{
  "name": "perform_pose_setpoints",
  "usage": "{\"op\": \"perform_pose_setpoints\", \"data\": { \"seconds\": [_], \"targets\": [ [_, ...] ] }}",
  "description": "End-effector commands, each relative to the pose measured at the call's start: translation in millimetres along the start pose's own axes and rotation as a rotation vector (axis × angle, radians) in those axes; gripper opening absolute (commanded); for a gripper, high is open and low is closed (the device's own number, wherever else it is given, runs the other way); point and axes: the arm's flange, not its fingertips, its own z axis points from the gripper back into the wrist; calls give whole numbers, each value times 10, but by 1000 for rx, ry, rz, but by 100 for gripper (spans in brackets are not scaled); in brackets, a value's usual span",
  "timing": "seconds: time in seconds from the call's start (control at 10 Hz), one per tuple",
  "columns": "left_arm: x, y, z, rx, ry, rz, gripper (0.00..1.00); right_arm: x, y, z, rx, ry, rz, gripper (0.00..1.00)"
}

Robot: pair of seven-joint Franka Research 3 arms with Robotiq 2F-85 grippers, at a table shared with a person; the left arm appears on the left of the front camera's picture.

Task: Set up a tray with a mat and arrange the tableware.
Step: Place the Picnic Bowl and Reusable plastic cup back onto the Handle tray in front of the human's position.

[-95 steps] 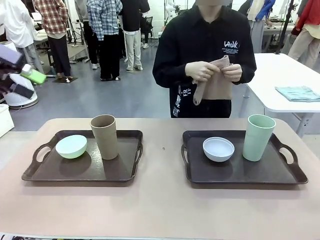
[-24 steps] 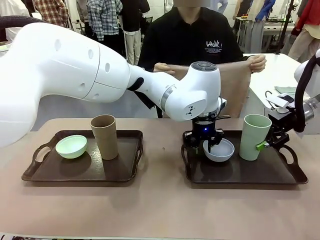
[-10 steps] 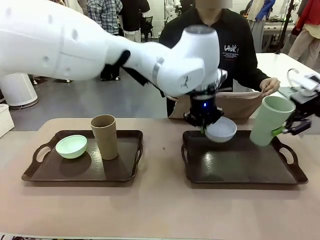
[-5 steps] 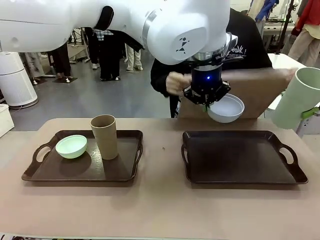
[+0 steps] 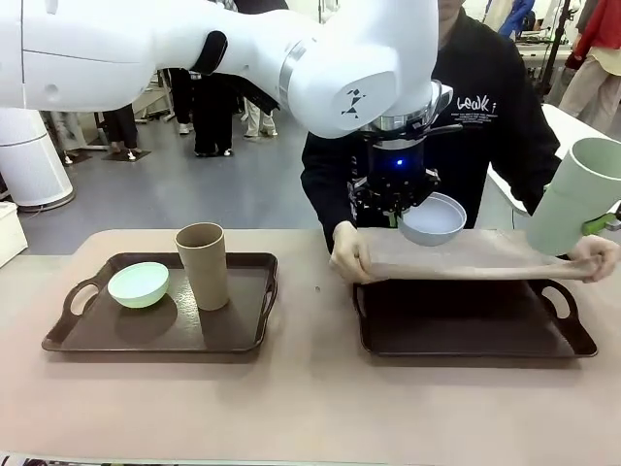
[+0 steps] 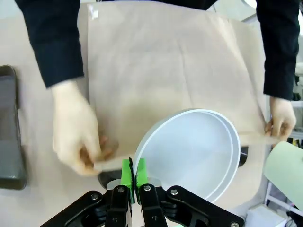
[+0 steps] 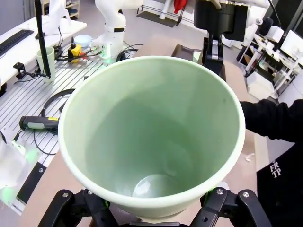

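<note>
My left gripper point(image 5: 395, 216) point(image 6: 132, 173) is shut on the rim of the pale bluish white bowl point(image 5: 433, 219) point(image 6: 191, 153), holding it in the air above the right tray point(image 5: 473, 320). At the right edge, the pale green cup point(image 5: 572, 195) point(image 7: 151, 127) hangs tilted in my right gripper point(image 7: 154, 208), whose fingers clasp its sides. Below the bowl, the person's hands point(image 5: 346, 260) stretch a tan mat point(image 5: 466, 259) point(image 6: 170, 71) flat over the right tray. The left tray point(image 5: 165, 306) carries the mint green bowl point(image 5: 139, 283) and the tan brown cup point(image 5: 203, 265).
The person stands at the far side, leaning over the right tray, one hand point(image 5: 597, 254) at the mat's right end. My big white left arm point(image 5: 194, 49) spans the upper picture. The near table strip point(image 5: 291, 408) lies bare.
The person has brought the mat down over the right tray, stretched between both hands. My left gripper and the bowl have dipped slightly and edged left. The green cup stays raised at the right.
</note>
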Motion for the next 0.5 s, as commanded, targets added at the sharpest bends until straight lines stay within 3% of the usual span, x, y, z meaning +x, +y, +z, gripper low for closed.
{"op": "perform_pose_setpoints", "data": {
  "seconds": [0.0, 0.4],
  "targets": [
    [5, -1, 39, -14, -2, 1, 0, 8, -27, 11, -1, 3, 14, 24],
    [5, -1, 39, -14, -2, 1, 0, 8, -27, 11, -1, 3, 14, 24]
  ]
}}
